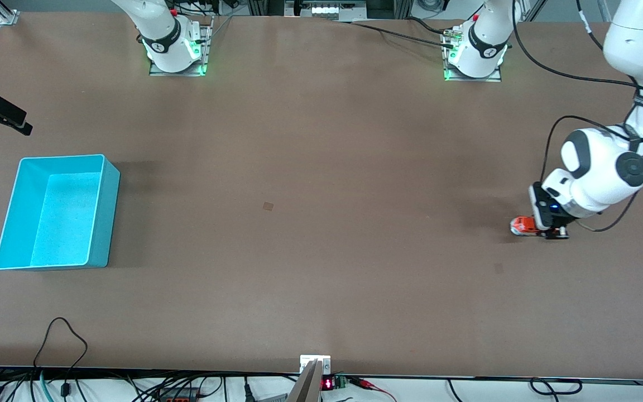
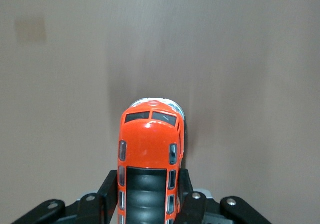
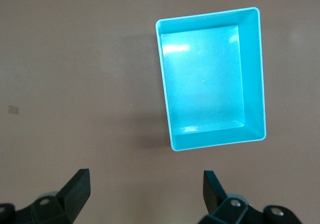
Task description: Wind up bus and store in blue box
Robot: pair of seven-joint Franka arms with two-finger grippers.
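The bus [image 1: 521, 226] is a small orange toy with dark roof windows, low at the table surface near the left arm's end. My left gripper [image 1: 542, 228] is shut on it. In the left wrist view the two black fingers [image 2: 107, 194] press on both sides of the bus [image 2: 149, 144], whose front points away from the hand. The blue box [image 1: 56, 212] stands open and empty at the right arm's end of the table, and it shows from above in the right wrist view [image 3: 212, 79]. My right gripper [image 3: 147, 191] [image 1: 12, 120] is open and empty, up in the air beside the box.
A small darker square mark [image 1: 267, 206] lies mid-table, and another [image 1: 498, 268] lies near the bus, nearer to the front camera. Cables and a small display [image 1: 327, 384] run along the table's front edge. Bare brown table lies between the bus and the box.
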